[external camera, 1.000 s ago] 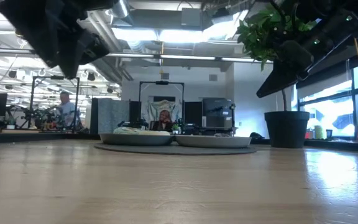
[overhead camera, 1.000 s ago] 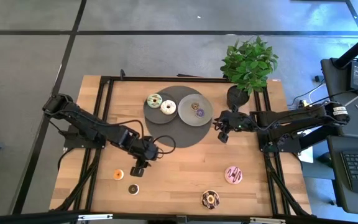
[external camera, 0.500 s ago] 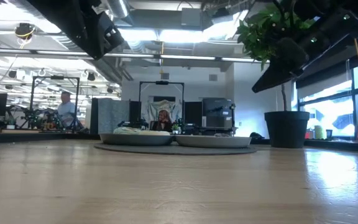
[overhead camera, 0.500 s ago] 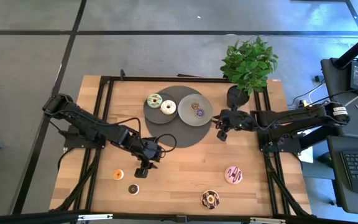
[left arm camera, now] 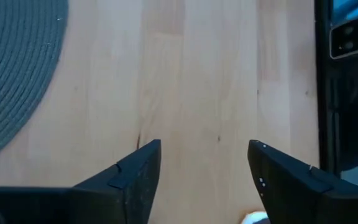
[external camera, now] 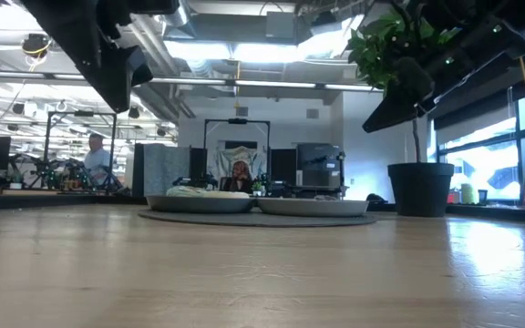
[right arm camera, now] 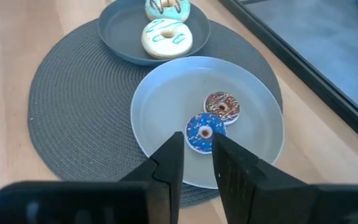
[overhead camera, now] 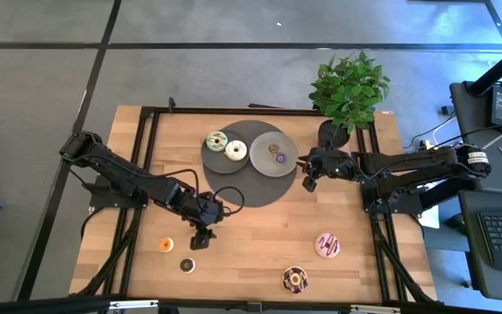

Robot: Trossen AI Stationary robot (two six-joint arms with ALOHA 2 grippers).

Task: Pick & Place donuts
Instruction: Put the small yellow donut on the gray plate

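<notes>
On the dark plate (overhead camera: 220,155) lie a white-green donut (overhead camera: 216,139) and a cream donut (overhead camera: 235,150). The light grey plate (right arm camera: 260,130) bears a purple-blue donut (right arm camera: 204,131) and a small brown sprinkled one (right arm camera: 222,107). Flat on the wood lie an orange donut (overhead camera: 166,245), a dark brown one (overhead camera: 186,264), a pink one (overhead camera: 327,245) and a chocolate sprinkled one (overhead camera: 295,279). My left gripper (left arm camera: 204,146) hangs open over bare wood, right of the orange donut. My right gripper (right arm camera: 196,140) hovers at the light plate's right rim, narrowly open and holding nothing.
Both plates sit on a round dark woven mat (overhead camera: 251,187). A potted plant (overhead camera: 347,92) stands at the far right corner, just behind my right arm. A black frame (overhead camera: 146,174) borders the tabletop. Bare wood lies between the mat and the near edge.
My left gripper has rolled about its own pointing line while staying over the same spot. The donuts and plates lie where they were.
</notes>
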